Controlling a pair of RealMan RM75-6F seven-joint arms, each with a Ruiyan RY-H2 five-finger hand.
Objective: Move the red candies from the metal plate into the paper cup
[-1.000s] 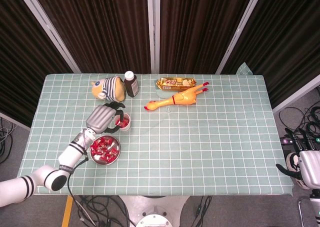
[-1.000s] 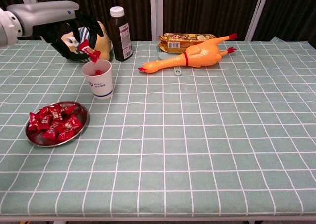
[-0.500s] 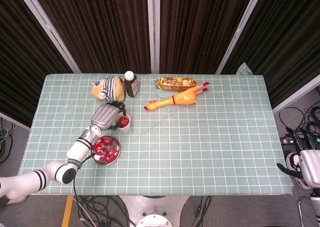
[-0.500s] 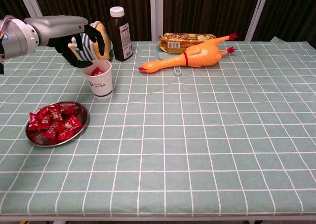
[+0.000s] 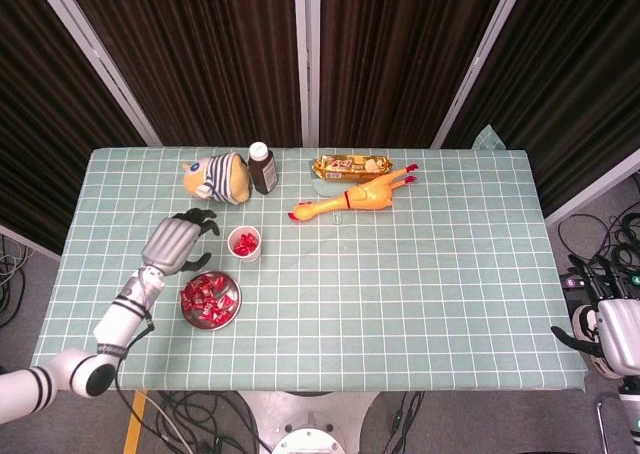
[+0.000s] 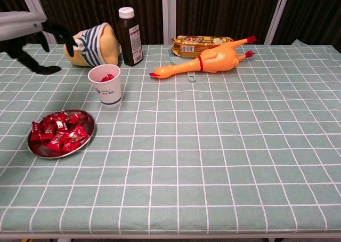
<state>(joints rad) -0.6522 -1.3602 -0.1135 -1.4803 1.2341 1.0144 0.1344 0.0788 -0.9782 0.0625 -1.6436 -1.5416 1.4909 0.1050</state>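
A round metal plate [image 5: 226, 316] [image 6: 87, 136] near the table's front left holds several red candies [image 5: 207, 296] [image 6: 57, 134]. Just behind it stands a white paper cup [image 5: 245, 244] [image 6: 106, 86] with red candies inside. My left hand [image 5: 176, 242] [image 6: 27, 38] hovers left of the cup and behind the plate, fingers spread, holding nothing. My right hand [image 5: 606, 336] is off the table's right edge, raised above table height beside the robot; its fingers are too small to read.
Along the back stand a striped yellow plush toy [image 5: 215, 176] [image 6: 94, 44], a dark bottle [image 5: 262, 168] [image 6: 129, 36], a snack packet [image 5: 350, 164] [image 6: 200, 42] and a rubber chicken [image 5: 355, 197] [image 6: 208, 60]. The checked green tablecloth [image 5: 400, 294] covers the table.
My left hand held a red candy over the cup, let it fall in, then drew back to the left, away from the cup, with its fingers open.
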